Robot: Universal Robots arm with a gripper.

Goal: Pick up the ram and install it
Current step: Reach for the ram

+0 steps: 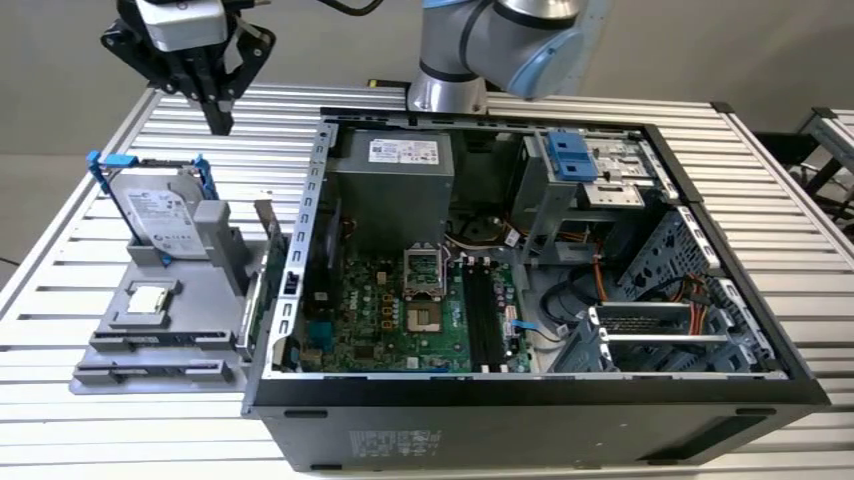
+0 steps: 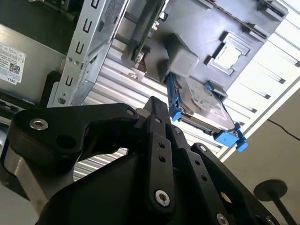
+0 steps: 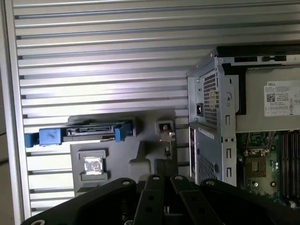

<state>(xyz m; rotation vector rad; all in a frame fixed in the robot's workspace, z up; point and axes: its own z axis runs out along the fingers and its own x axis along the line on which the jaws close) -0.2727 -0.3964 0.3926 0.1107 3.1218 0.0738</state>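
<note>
A: So, where is the gripper (image 1: 219, 122) hovering?
B: Over the slatted table (image 1: 280, 110), jaws pressing together on nothing.
A: And the ram (image 1: 271, 255)?
B: It is standing on edge in the gray holder (image 1: 160, 345), between the gripper's six and seven o'clock in the exterior view.

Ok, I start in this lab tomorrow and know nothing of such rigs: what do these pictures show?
It is one robot arm with a black claw at its end. The exterior view looks at the slatted metal table from off the arm; both wrist views come from cameras riding near the claw. On the table stand an open computer case and a grey holder carrying a hard drive in blue brackets and a small square chip. The claw hangs shut above the table, holding nothing.
</note>
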